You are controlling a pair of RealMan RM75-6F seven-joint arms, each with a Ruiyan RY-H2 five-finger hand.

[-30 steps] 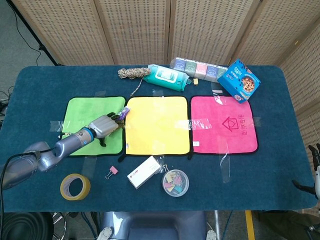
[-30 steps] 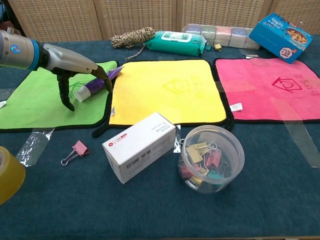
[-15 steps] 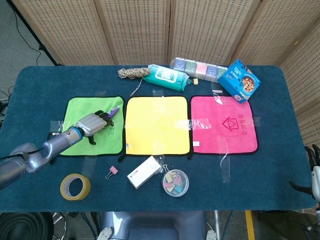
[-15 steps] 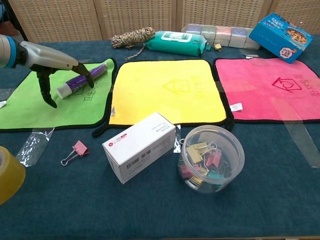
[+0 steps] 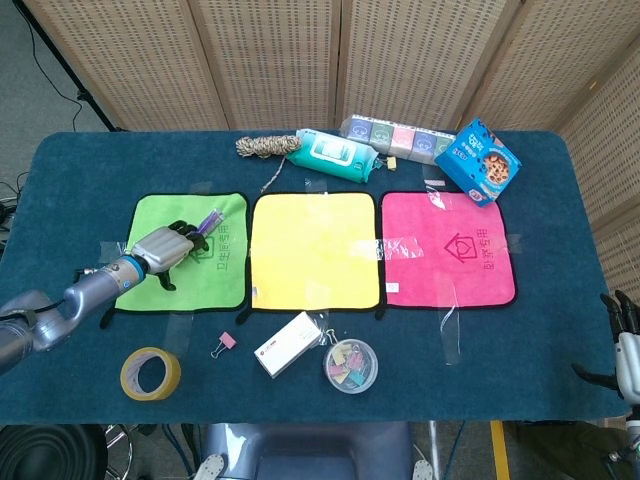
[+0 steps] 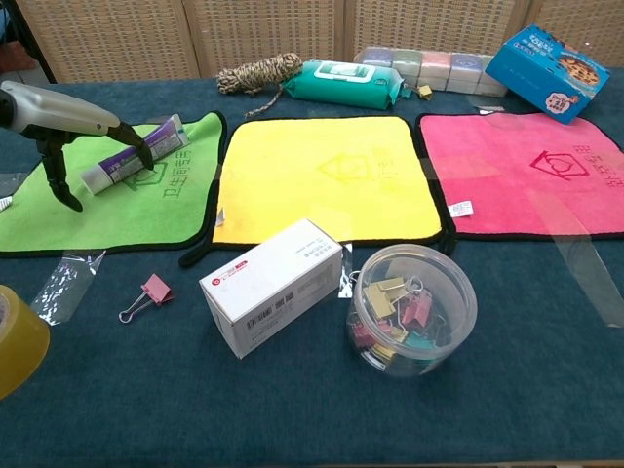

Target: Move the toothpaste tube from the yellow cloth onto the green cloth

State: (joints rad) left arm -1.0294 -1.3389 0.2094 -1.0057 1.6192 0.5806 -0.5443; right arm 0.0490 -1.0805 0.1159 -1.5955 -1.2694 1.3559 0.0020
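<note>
The white and purple toothpaste tube (image 6: 132, 154) is over the green cloth (image 6: 127, 210), slanting up to the right. My left hand (image 6: 68, 117) holds it at its left part, with fingers laid over it and the thumb pointing down. I cannot tell whether the tube touches the cloth. In the head view the left hand (image 5: 160, 247) and the toothpaste tube (image 5: 205, 222) sit over the upper part of the green cloth (image 5: 215, 275). The yellow cloth (image 5: 315, 250) lies bare. My right hand (image 5: 620, 345) shows at the right edge, off the table, holding nothing.
A pink cloth (image 5: 447, 250) lies right of the yellow one. Near the front are a white box (image 6: 273, 283), a jar of clips (image 6: 409, 307), a pink clip (image 6: 151, 291) and a tape roll (image 5: 150, 372). Rope, wipes, a cookie box (image 5: 478, 160) line the back.
My left hand has carried the tube leftward from the green cloth's right edge to over its upper middle. The right hand stayed at about the same height at the frame edge.
</note>
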